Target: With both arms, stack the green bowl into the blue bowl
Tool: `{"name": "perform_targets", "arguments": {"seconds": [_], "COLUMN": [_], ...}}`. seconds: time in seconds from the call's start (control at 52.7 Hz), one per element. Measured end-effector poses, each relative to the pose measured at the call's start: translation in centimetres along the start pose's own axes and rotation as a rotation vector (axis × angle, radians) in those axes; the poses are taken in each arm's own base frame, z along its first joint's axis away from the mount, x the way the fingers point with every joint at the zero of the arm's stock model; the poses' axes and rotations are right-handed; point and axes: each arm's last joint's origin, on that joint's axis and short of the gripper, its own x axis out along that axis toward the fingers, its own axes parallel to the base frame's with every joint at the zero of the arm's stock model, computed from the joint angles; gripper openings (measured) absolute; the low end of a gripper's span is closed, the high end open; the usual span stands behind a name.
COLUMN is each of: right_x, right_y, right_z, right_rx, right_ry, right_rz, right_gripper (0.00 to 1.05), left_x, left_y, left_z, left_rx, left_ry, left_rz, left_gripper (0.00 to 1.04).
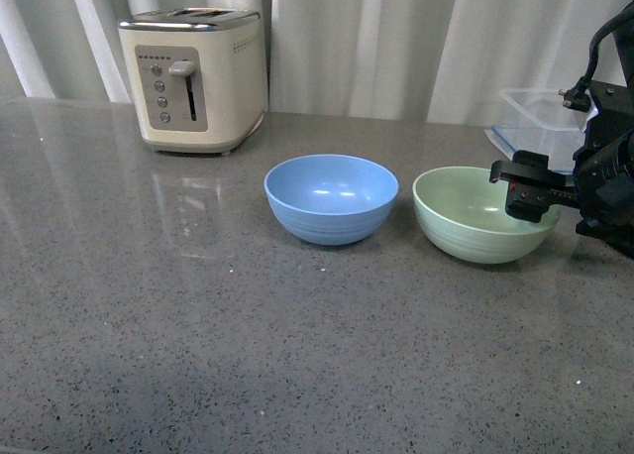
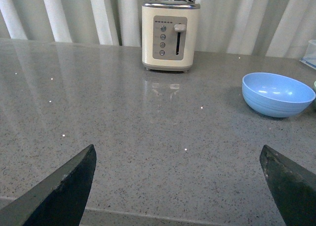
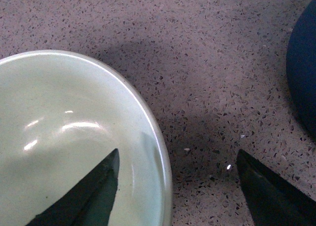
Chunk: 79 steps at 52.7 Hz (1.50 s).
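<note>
Down at the green bowl (image 1: 466, 226), right arm's fingers (image 3: 91, 199) wide apart astride its rim, empty.

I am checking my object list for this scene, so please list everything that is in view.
toaster: 1, cream, back left of the counter
blue bowl: 1, light blue, counter centre
green bowl: 1, pale green, right of the blue bowl, not touching it
plastic container: 1, clear, back right
dark blue object: 1, edge only, near the green bowl
counter: 1, speckled grey
curtain: 1, white, behind the counter
left hand: 1, black, open above bare counter
right hand: 1, black, open, astride the green bowl's rim
</note>
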Motion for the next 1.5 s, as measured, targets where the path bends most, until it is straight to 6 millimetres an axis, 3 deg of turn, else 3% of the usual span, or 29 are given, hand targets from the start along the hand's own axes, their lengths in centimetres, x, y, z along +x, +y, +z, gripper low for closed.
{"name": "perform_targets", "arguments": {"seconds": [0.171, 0.436, 0.588, 0.796, 0.948, 1.119, 1.252, 1.498], "right_x": [0.0, -0.1, -0.6, -2.9, -5.3, -6.6, -6.2, -3.3], "right_y": [0.1, 0.1, 0.1, 1.4, 4.6, 8.9, 12.6, 14.6], "right_z": [0.2, 0.3, 0.7, 2.4, 5.0, 5.5, 4.8, 3.4], "right_rx": [-0.001, -0.003, -0.014, -0.065, -0.112, -0.172, -0.224, -0.267], "right_ry": [0.007, 0.011, 0.005, -0.043, -0.128, -0.158, -0.148, -0.085], "right_rz": [-0.010, -0.025, -0.032, 0.002, 0.078, 0.166, 0.232, 0.220], "right_gripper": [0.33, 0.02, 0.02, 0.02, 0.02, 0.02, 0.02, 0.02], "left_x": [0.0, 0.0, 0.0, 0.0, 0.0, 0.0, 0.0, 0.0], "left_y": [0.0, 0.0, 0.0, 0.0, 0.0, 0.0, 0.0, 0.0], "left_z": [0.0, 0.0, 0.0, 0.0, 0.0, 0.0, 0.0, 0.0], "left_rx": [0.000, 0.000, 0.000, 0.000, 0.000, 0.000, 0.000, 0.000], "left_ry": [0.000, 0.000, 0.000, 0.000, 0.000, 0.000, 0.000, 0.000], "left_rz": [0.000, 0.000, 0.000, 0.000, 0.000, 0.000, 0.000, 0.000], "left_gripper": [0.98, 0.98, 0.98, 0.98, 0.98, 0.98, 0.98, 0.98]}}
